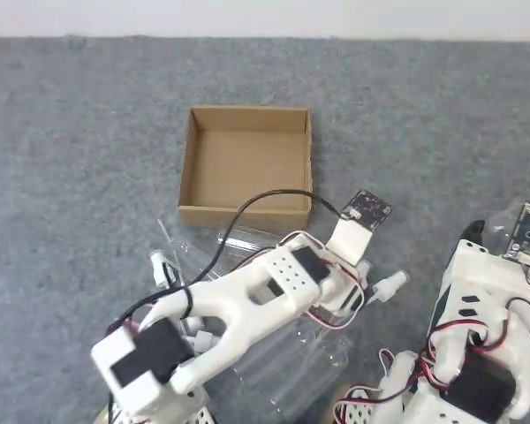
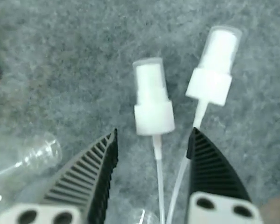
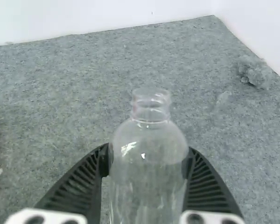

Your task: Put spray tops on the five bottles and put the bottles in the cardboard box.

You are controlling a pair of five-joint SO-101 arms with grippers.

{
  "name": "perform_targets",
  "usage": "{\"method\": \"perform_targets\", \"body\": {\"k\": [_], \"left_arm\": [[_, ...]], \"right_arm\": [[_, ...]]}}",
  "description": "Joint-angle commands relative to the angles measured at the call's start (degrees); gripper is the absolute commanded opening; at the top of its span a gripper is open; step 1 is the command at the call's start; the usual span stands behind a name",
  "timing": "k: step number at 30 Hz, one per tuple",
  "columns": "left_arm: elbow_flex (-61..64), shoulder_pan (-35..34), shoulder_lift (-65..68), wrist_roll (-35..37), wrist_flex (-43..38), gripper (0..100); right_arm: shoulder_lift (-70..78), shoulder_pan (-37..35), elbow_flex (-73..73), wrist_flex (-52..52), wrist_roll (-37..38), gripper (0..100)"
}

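In the box (image 1: 188, 168), found nothing yet. Held a topless bottle (image 3: 150, 107) upright in the right gripper (image 3: 147, 157), jaws pressed on its shoulders. Hung the left gripper (image 2: 153, 135), spread wide and empty, just over two loose tops (image 2: 152, 100). Saw more bottles (image 1: 274, 353) lying on the table. Judged nearly everything undone: no capping, no boxing.

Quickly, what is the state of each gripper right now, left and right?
Left gripper: open, holding nothing; a spray top lies just ahead of it.
Right gripper: shut on a clear bottle with no top.
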Motion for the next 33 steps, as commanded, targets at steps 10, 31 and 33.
{"method": "perform_targets", "body": {"k": [10, 31, 33], "left_arm": [[-14.9, 0.0, 8.53, 0.44, 9.14, 22], [-20.62, 0.88, 13.71, 0.26, 11.43, 2], [-20.88, 1.67, 13.71, -0.88, 12.4, 1]], "right_arm": [[-0.57, 0.48, -0.35, -1.19, -0.35, 11.1], [-0.57, 0.48, -0.35, -1.19, -0.35, 11.1], [-0.57, 0.48, -0.35, -1.19, -0.35, 11.1]]}}
